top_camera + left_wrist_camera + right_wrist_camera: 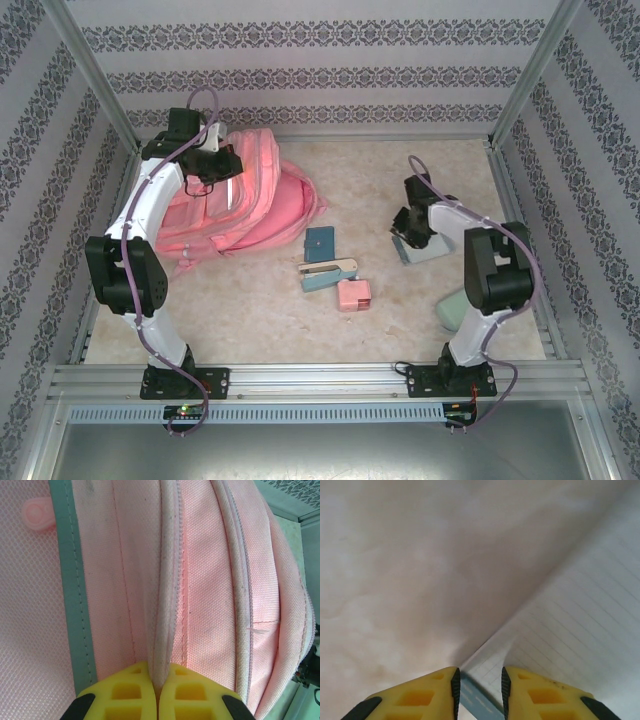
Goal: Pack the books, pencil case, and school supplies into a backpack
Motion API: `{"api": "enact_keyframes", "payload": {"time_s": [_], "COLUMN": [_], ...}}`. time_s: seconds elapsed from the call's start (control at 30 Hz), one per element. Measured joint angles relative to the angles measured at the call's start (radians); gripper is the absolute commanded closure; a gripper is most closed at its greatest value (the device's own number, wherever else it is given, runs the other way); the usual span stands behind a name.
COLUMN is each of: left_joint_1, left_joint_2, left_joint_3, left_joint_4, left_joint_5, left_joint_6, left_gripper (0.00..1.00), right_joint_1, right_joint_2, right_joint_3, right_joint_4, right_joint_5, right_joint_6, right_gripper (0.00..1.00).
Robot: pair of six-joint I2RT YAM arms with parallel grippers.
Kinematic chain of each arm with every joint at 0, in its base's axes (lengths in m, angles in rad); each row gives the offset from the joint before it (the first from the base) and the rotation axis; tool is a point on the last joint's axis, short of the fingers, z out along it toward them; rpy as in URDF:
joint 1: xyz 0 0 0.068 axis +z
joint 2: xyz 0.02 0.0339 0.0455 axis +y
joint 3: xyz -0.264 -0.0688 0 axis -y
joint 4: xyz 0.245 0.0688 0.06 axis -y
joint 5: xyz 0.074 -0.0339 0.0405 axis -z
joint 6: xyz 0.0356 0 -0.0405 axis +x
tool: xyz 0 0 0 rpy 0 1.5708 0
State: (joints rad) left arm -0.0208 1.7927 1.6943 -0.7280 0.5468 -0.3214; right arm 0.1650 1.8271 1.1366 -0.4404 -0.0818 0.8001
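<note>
The pink backpack (pixel 255 205) lies at the back left. My left gripper (pixel 213 168) is shut on a pale ridge of its fabric (pixel 165 580), pinched between the yellow fingers (pixel 159 674). At the right, my right gripper (pixel 408 232) is low over a book (pixel 428 250). Its jaws (pixel 479 676) stand open, with the book's blue-grey edge (pixel 477 697) and the corner of a lined page (pixel 570 625) between them. A teal pouch (pixel 320 243), a teal-and-beige stapler (pixel 328 272) and a pink block (pixel 353 294) lie mid-table. The mint pencil case (pixel 452 310) is partly hidden behind the right arm.
Patterned walls and metal posts close in the table on three sides. A metal rail (pixel 320 378) runs along the near edge by both arm bases. Bare beige tabletop (pixel 250 310) lies between the left arm and the small items.
</note>
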Motion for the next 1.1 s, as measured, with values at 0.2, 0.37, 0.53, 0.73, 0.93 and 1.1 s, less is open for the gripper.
{"api": "enact_keyframes", "payload": {"time_s": [0.2,0.37,0.53,0.73,0.93,1.1], "left_joint_1": [-0.007,-0.018,-0.043,-0.15,-0.256,-0.334], "left_joint_2": [0.0,0.0,0.0,0.024,0.142,0.261], "left_joint_3": [-0.015,-0.023,-0.023,0.002,0.076,0.149], "left_joint_4": [0.002,0.004,0.006,0.017,0.04,0.037], "left_joint_5": [0.002,0.002,-0.003,-0.006,-0.005,-0.006], "left_joint_6": [0.0,0.002,-0.005,-0.016,-0.029,-0.031], "left_gripper": [0.89,0.66,0.56,0.56,0.6,0.61], "right_joint_1": [0.056,0.06,0.06,0.06,0.06,0.06], "right_joint_2": [0.141,0.229,0.232,0.157,0.082,0.069], "right_joint_3": [0.186,0.317,0.359,0.29,0.206,0.122], "right_joint_4": [-0.012,-0.032,-0.058,-0.061,-0.053,-0.042], "right_joint_5": [-0.065,-0.088,-0.096,-0.096,-0.1,-0.1], "right_joint_6": [-0.002,-0.024,-0.06,-0.088,-0.1,-0.085], "right_gripper": [0.67,0.65,0.59,0.57,0.58,0.58]}}
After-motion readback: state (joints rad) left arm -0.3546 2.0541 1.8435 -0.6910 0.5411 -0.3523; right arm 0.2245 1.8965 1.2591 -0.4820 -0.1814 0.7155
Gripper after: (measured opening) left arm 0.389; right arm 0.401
